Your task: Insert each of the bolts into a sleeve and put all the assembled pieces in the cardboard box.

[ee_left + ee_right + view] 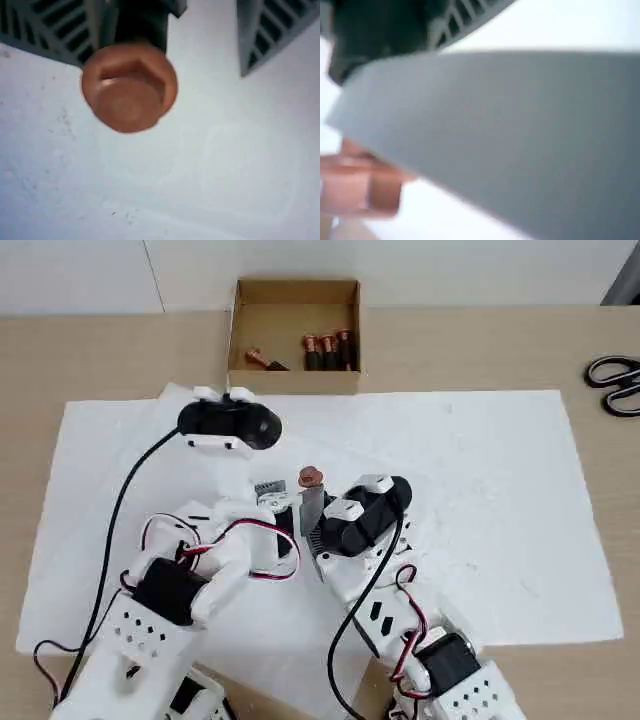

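A copper-headed bolt point(310, 477) sits in a black sleeve point(141, 20) above the white paper, between the two arms. Its head point(129, 87) is close up in the left wrist view. My right gripper point(312, 504) is shut on the sleeve, with one grey finger point(510, 130) lying along it and the bolt head point(360, 192) past that finger's edge. My left gripper point(162, 60) is open around the piece: one ribbed finger point(40, 25) is close beside it and the other point(270, 30) stands well apart. The cardboard box point(240, 330) at the table's far side holds several assembled pieces point(330, 348).
A white paper sheet point(480, 500) covers the middle of the wooden table. Black-handled scissors point(615, 380) lie at the far right edge. Cables run from both arm bases up along the arms to the wrist cameras.
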You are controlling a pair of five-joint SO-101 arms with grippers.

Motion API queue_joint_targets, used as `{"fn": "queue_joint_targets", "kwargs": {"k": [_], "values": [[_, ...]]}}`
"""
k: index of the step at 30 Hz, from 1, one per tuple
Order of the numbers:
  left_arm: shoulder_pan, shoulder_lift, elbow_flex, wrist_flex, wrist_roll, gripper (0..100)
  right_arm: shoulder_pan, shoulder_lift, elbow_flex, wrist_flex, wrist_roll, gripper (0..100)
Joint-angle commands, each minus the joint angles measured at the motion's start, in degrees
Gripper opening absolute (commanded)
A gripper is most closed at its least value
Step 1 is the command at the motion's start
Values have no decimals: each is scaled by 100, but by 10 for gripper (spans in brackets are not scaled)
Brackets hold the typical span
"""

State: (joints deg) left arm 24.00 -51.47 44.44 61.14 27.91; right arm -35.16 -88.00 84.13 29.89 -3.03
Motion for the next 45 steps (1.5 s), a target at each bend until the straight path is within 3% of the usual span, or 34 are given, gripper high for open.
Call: {"fn": "queue_joint_targets", "kwargs": {"k": [1, 10, 17, 23, 26, 29, 33, 36, 39, 45], "values": [[-149, 9, -444, 273, 44, 161, 13, -198, -114, -163, 53, 4], [-132, 9, -848, 642, 44, 164, 13, -198, -105, -163, 53, 4], [-141, 9, -1086, 1011, 44, 288, 13, -189, -105, -154, 53, 4], [-246, 9, -1481, 1538, 44, 303, 22, -189, -105, -145, 53, 4], [-870, 18, -1666, 1741, 35, 303, 22, -189, -105, -110, 53, 4], [-2031, 44, -1675, 1855, -35, 304, 180, -189, -114, -101, 53, 4], [-3701, 53, -1569, 1811, -1143, 303, 470, -75, -255, 57, 62, 4], [-4545, 53, -1516, 1873, -1802, 303, 629, 470, -695, 338, 79, 4], [-4914, 26, -1323, 1987, -1943, 303, 866, 1473, -1451, 330, 325, 4], [-4949, 18, -980, 2189, -2031, 303, 1279, 4136, -3754, 198, 369, 4]]}}
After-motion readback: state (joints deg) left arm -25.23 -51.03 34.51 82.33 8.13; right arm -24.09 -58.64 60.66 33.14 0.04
